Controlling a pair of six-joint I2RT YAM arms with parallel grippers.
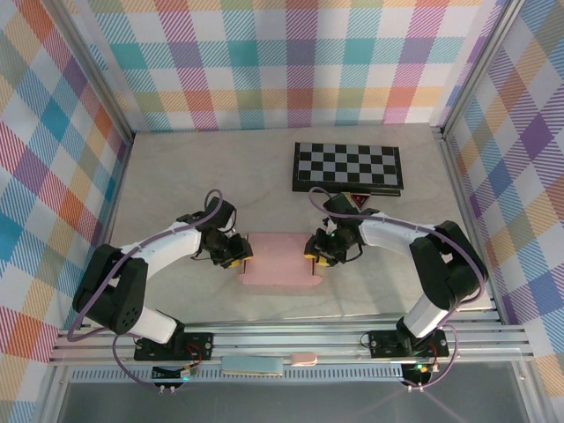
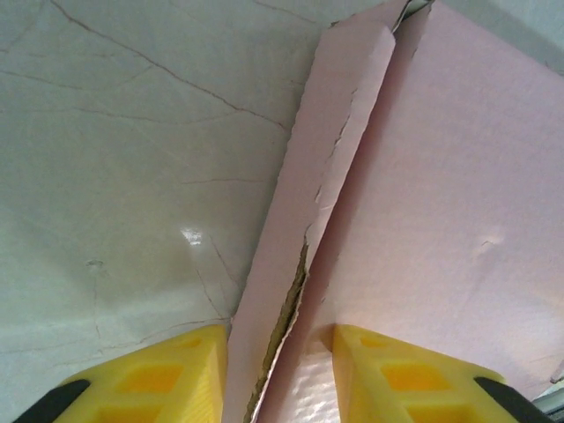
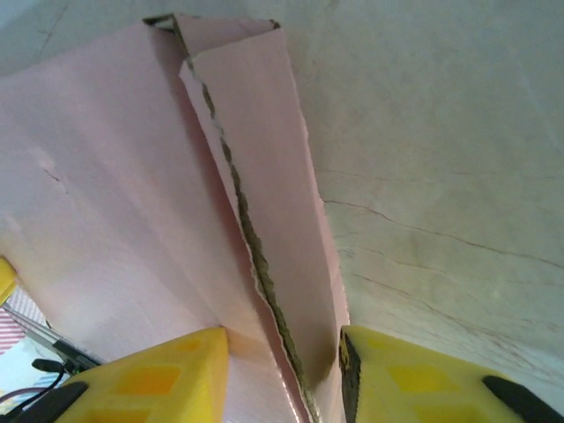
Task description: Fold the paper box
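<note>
No legible txt, labels, brands or nos. anywhere. Paper box [image 1: 280,269] is plain pink w/ no print; chequered board [image 1: 347,166] has squares only.

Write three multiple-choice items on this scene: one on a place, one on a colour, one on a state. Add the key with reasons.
1. Where does the chequered board lie relative to the paper box?
A. Farther back, to the right.
B. Underneath it.
C. Nearer the arm bases, to the left.

2. What colour is the paper box?
A. White.
B. Pale pink.
C. Blue.

3. How is the box's side wall at the left gripper?
A. Lying flat.
B. Raised, between the jaws.
C. Torn off.

Key:
1 A: the top view shows the board beyond the box, to the right.
2 B: every view shows pale pink card.
3 B: the left wrist view shows the wall standing between the yellow fingers.
</note>
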